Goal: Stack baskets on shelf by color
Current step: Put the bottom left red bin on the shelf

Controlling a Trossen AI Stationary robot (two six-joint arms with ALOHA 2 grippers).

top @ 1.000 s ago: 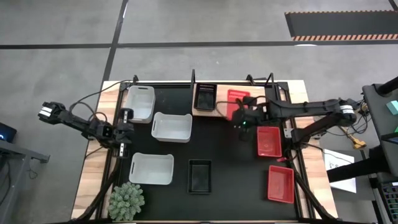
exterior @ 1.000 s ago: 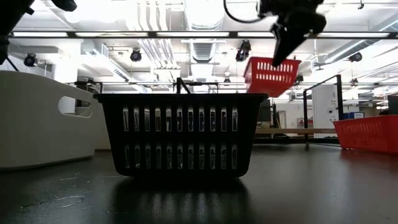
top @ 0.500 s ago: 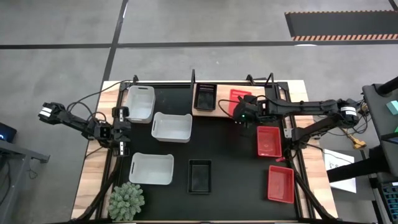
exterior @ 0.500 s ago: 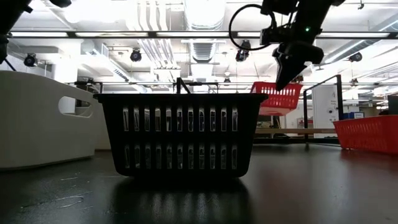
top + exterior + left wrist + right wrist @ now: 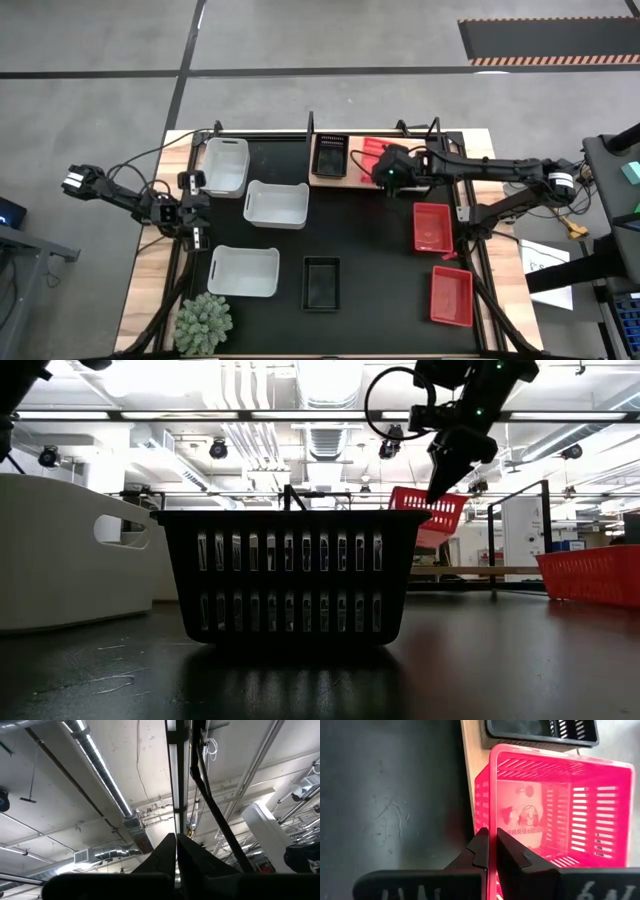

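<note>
My right gripper (image 5: 390, 174) (image 5: 493, 842) is shut on a red slotted basket (image 5: 377, 154) (image 5: 428, 518) above the wooden shelf (image 5: 352, 180) (image 5: 471, 765) at the table's far edge. A black basket (image 5: 330, 157) (image 5: 540, 729) stands on the shelf just left of it. Two more red baskets (image 5: 431, 226) (image 5: 450, 296) lie on the mat at the right. Another black basket (image 5: 321, 283) (image 5: 288, 575) rests near the front. Three white baskets (image 5: 226, 165) (image 5: 276, 203) (image 5: 243, 271) sit on the left. My left gripper (image 5: 192, 205) (image 5: 176, 842) is shut at the table's left side, pointing up at the ceiling. My right gripper pinches one side wall of the red basket at its rim (image 5: 491, 822), one finger inside the basket and one outside. The fingers come from above, pointing down. In the low view the basket hangs tilted below the fingers (image 5: 440, 472), lifted clear of the shelf.
Thin black rods (image 5: 311, 128) frame the shelf at the table's far edge. A spiky green plant (image 5: 204, 320) stands at the near left corner. Bare black mat (image 5: 370, 240) lies between the white baskets and the red ones.
My right gripper has carried the red basket toward the far edge and the left, above the shelf beside the black basket. It has come down, and the basket now hangs more tilted.
</note>
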